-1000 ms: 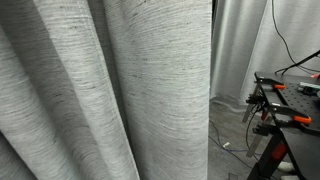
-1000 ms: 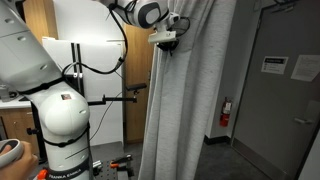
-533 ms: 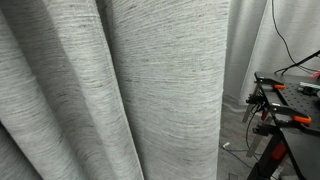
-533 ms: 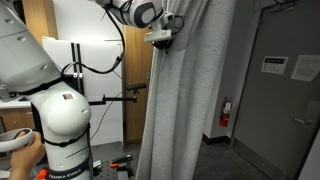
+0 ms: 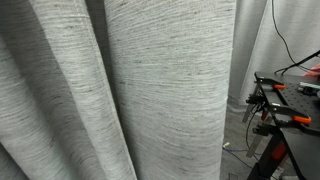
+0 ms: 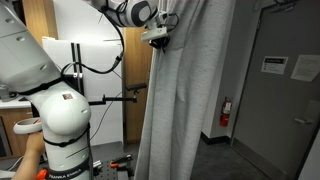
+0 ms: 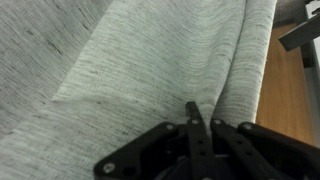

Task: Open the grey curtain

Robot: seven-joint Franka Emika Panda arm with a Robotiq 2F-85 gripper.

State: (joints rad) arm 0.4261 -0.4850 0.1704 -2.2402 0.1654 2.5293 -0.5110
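High on the near edge of the grey curtain (image 6: 188, 100), a very large light-grey heathered drape with fine darker streaks and broad vertical folds, my black pincer (image 6: 157, 36) meets the fabric in an exterior view. From the wrist, the pincer (image 7: 196, 118) has its fingers drawn narrow together on a pinched fold of that curtain (image 7: 130, 70), and creases in the cloth run toward the grip. Beyond the curtain's far edge in the wrist view lies a strip of tan wooden surface (image 7: 285, 90).

The curtain (image 5: 150, 90) fills most of an exterior view, hanging in deep upright folds. Beside it there hang smoother, whiter drapes (image 5: 292, 35), and in front of those stands a black counter (image 5: 300, 125) carrying orange-handled clamps (image 5: 292, 118).

On the other side of the curtain from the grey door (image 6: 285, 85) and the small red fire extinguisher (image 6: 224, 112), my white rounded arm base (image 6: 62, 120) stands well apart from the fabric.
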